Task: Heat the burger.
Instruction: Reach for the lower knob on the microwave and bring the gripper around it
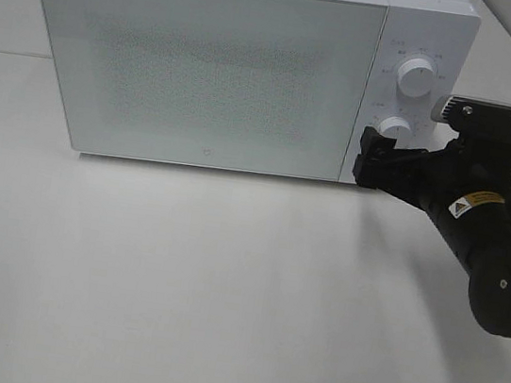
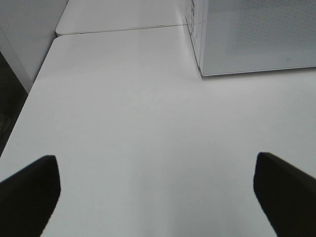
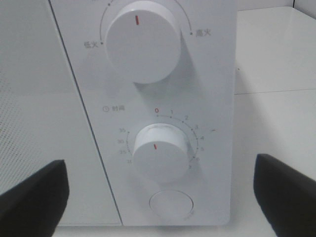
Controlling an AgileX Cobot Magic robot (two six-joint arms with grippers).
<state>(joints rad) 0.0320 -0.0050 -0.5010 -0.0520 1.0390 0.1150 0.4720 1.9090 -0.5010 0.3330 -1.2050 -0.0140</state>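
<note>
- Right gripper [image 1: 370, 158], spread and empty, faces the microwave's [image 1: 207, 61] timer knob [image 3: 160, 153].
- Only the right wrist view shows the knob's mark at 12 o'clock.
- Left gripper [image 2: 158, 192], released, shows only in its wrist view.

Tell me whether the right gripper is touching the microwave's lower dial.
Apart. The right wrist view shows the right gripper open, its fingers wide on either side of the lower dial, bare panel between.

Prob. a lab: plain white tables [image 1: 222, 292] pushed together (microwave [image 1: 207, 61] on top).
</note>
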